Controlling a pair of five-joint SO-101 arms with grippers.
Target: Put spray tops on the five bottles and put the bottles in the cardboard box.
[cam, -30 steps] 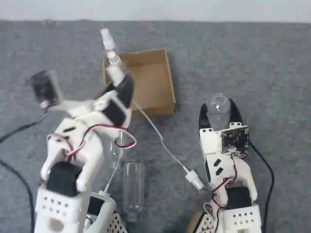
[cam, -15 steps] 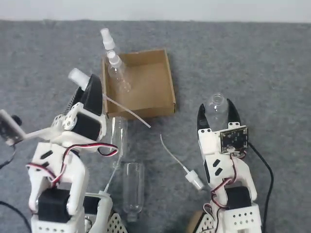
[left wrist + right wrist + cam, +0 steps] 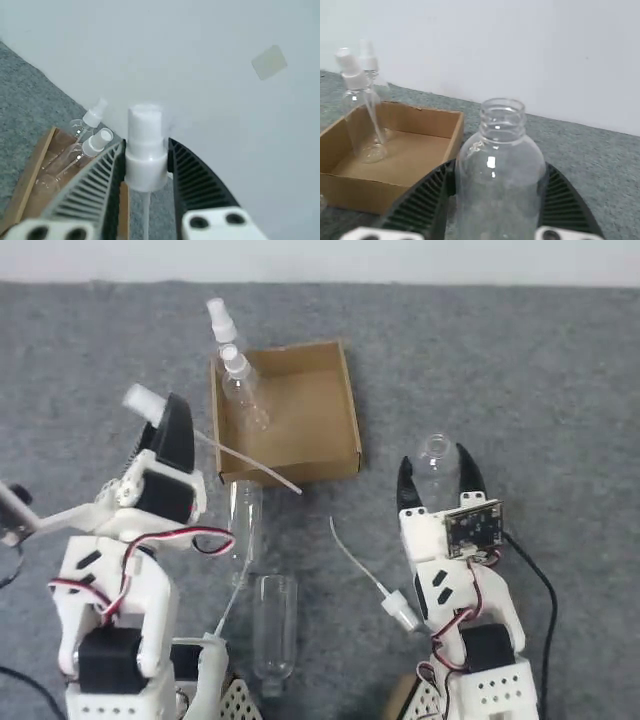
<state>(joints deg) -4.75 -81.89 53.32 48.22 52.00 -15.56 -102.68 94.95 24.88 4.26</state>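
- Left wrist view: my left gripper [image 3: 146,152] is clamped on a spray top [image 3: 145,125], just beside the cardboard box [image 3: 352,410], on its side toward the table's left edge.
- My right gripper [image 3: 500,172] is closed on an uncapped bottle [image 3: 501,150], which stands upright near the box.

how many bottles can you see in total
5. Two capped bottles stand at the box's far corner. One open bottle is in the right gripper. Two bottles lie on the table before the box. More may be hidden.
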